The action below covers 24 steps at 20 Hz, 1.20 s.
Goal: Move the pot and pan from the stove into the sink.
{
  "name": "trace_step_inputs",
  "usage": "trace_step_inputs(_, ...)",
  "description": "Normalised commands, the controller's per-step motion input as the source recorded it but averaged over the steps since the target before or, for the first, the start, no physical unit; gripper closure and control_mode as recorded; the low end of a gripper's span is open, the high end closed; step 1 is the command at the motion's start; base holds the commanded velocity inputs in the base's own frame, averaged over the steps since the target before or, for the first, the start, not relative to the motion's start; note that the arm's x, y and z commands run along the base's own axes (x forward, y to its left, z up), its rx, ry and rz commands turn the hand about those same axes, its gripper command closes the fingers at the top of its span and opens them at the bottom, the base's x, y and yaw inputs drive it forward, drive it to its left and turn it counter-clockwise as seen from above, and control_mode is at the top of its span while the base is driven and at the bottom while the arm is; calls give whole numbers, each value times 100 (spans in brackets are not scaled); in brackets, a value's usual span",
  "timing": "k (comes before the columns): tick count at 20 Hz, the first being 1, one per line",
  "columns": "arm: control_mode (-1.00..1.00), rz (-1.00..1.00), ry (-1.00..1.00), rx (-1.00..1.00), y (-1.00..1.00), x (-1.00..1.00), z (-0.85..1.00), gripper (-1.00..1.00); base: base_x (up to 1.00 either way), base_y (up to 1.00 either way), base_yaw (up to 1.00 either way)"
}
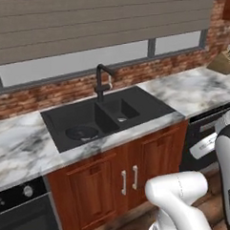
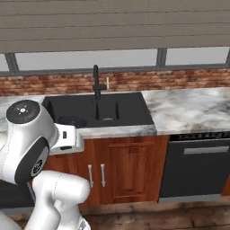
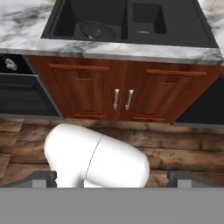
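Judged the pan (image 3: 97,30), lying in the sink (image 3: 175,37), stiff, slick and light, best pinched at its rim; found fingers (image 3: 46,178) apart, empty.

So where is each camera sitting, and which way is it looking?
Left base view: behind the arm on its left, looking down at the sink with the pan inside; white arm links at lower right.
Right base view: behind on the right, facing the sink and faucet; arm at lower left.
Hand view: on the hand, looking at the cabinet doors below the sink; gripper tips wide apart at the bottom.
All three share the sink.
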Motion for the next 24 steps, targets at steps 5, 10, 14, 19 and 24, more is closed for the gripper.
trace_step_inputs(5,100,0,0,0,0,0,0,-100,4,-24,-48)
trace_step_inputs(10,100,0,0,0,0,0,0,-100,2,-20,-48)
trace_step_inputs(14,100,0,0,0,0,0,0,-100,2,-20,-49)
trace_step_inputs(19,100,0,0,0,0,0,0,-100,2,-20,-48)
trace_step_inputs(24,100,0,0,0,0,0,0,-100,2,-20,-49)
